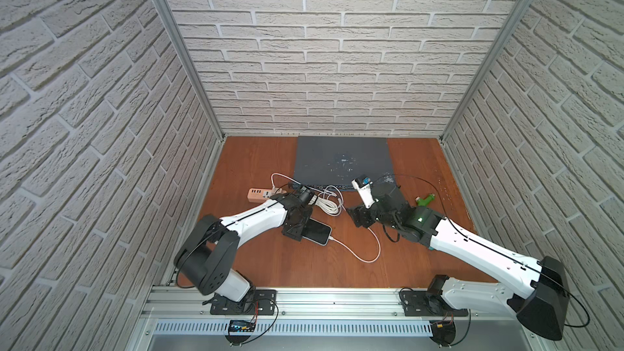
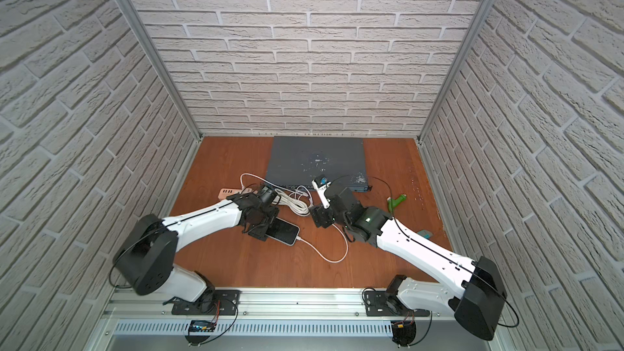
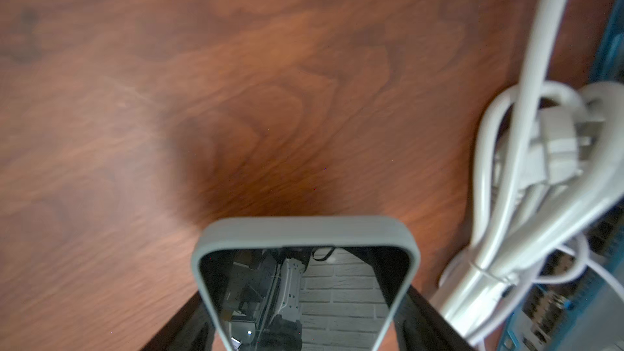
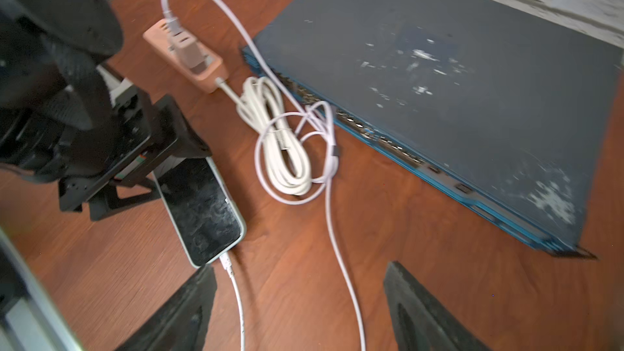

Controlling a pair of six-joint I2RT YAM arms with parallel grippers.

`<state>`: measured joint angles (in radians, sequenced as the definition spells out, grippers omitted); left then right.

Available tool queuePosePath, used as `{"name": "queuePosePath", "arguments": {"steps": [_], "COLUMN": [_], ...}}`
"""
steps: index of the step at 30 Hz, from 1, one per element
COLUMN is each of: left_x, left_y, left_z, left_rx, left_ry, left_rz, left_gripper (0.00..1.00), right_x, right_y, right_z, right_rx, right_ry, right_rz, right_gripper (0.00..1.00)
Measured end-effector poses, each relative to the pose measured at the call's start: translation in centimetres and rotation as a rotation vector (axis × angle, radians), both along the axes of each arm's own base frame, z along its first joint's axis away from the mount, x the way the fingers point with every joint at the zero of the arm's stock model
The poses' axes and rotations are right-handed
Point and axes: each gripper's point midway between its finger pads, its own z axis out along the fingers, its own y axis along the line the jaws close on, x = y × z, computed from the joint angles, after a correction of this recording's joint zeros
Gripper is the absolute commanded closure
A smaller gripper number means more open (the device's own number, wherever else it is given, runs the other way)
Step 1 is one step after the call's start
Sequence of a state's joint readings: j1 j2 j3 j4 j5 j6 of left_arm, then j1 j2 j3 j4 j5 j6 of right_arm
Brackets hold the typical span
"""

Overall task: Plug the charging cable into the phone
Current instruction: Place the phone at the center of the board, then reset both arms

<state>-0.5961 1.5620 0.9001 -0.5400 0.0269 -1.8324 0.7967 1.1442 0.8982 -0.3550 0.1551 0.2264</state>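
Right wrist view: cable (image 4: 237, 295) plug sits in the phone (image 4: 202, 204).
We see the left gripper (image 3: 305, 295) clamping its sides; the right gripper (image 4: 300, 268), near the phone, gapes empty.

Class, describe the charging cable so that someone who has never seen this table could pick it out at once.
Find the large grey-blue box at the back of the wooden table, then the phone in front of it. The charging cable runs from the phone's end in a loose loop. It is thin, unlike the thicker white cord tied in a bundle nearby.
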Motion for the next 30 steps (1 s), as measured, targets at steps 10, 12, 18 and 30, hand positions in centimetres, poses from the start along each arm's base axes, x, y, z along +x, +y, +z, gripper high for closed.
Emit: {"name": "queuePosePath", "arguments": {"steps": [10, 12, 18, 30], "left_x": [0.9, 0.3, -0.6, 2.4], "left_y": [-2.9, -2.7, -0.8, 9.4], "left_z": [-0.5, 0.0, 4.5, 15.6], "left_rx": [-0.001, 0.015, 0.121, 0.692], "left_ry": [0.026, 0.028, -0.065, -0.525], "left_rz": [-0.103, -0.124, -0.249, -0.409], "left_gripper": [0.02, 0.02, 0.02, 0.02], "right_x": [6.3, 7.0, 8.5, 10.2], "right_y": [-15.1, -18.2, -23.9, -24.2], "right_z": [0.2, -0.4, -2.7, -8.8], "right_rx": [0.09, 0.093, 0.076, -0.012], "right_ry": [0.034, 0.04, 0.046, -0.071], "right_rz": [-0.579, -0.675, -0.792, -0.662], "right_gripper": [0.18, 0.18, 0.2, 0.2]}}
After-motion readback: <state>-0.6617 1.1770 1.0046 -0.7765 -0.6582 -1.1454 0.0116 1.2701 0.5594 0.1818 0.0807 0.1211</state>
